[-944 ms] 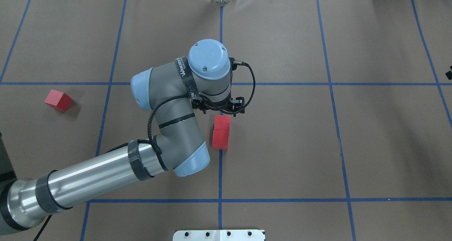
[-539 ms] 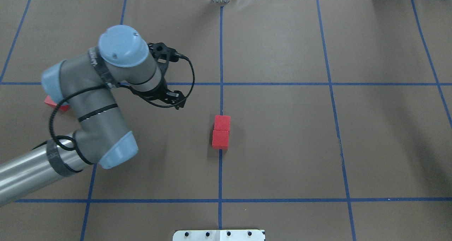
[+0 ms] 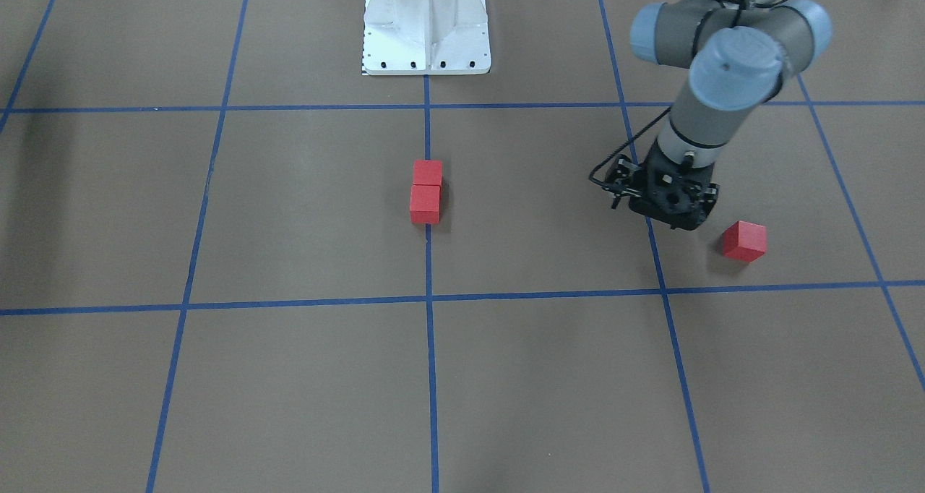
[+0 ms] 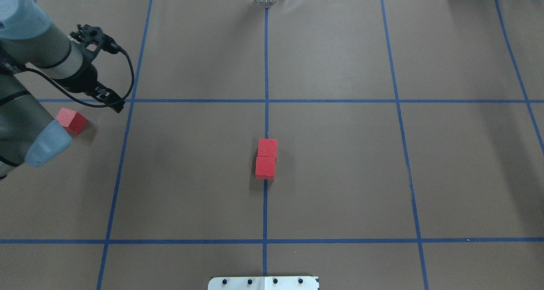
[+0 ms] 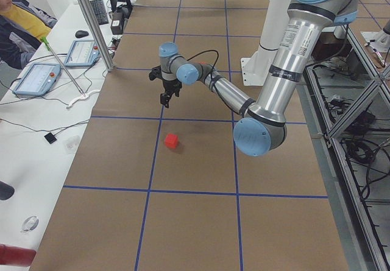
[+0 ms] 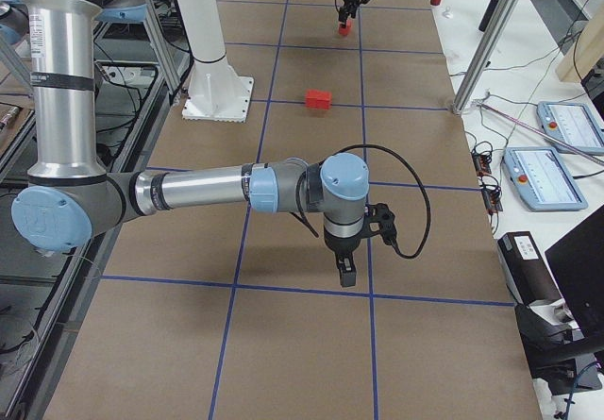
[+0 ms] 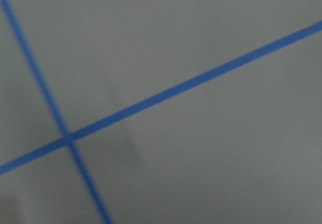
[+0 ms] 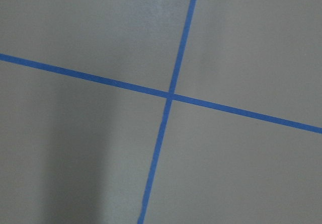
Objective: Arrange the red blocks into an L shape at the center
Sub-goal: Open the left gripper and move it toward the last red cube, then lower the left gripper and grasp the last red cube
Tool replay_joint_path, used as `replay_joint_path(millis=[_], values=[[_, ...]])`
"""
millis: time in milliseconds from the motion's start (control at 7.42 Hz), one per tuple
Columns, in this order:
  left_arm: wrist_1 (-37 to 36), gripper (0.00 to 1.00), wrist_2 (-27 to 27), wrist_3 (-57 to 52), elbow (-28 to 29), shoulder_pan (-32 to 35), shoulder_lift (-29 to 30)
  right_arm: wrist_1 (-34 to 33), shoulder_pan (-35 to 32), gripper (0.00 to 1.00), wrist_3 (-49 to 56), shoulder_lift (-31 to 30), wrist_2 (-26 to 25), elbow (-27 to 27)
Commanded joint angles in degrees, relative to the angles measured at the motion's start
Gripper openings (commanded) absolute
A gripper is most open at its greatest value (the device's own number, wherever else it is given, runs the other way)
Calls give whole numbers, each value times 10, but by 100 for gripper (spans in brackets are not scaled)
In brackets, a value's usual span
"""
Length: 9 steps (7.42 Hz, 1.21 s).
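Left gripper (image 3: 668, 215), jaw gap unreadable, at 9 o'clock of loose block (image 3: 744, 241) (front view). Centre over it; match its skewed faces.

Two red blocks (image 4: 266, 158) joined centrally, third (image 4: 71, 120) apart

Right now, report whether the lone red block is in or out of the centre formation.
Out: the lone red block sits far left, apart from two touching blocks on the centre line.
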<state>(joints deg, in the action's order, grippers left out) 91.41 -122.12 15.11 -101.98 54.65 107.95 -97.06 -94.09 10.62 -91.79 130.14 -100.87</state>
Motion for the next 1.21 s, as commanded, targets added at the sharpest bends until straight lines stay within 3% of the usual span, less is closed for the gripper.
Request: replay_joint_path(millis=[0,404,539,809,1078], values=[[45,100,-27,-101,16,67,-62,-45,-26,100,11,12,9,29],[54,100,-46,-94,89,79,-63,3,-25,100,5,3,8,66],[74,100,-54,-35,101,75,-62,6,-25,100,5,2,9,68],[218,100,-56,25,181,74,-61,6,-25,100,7,1,8,68],[228,100,-89,73,170,73,-61,6,-25,100,7,-1,8,68]])
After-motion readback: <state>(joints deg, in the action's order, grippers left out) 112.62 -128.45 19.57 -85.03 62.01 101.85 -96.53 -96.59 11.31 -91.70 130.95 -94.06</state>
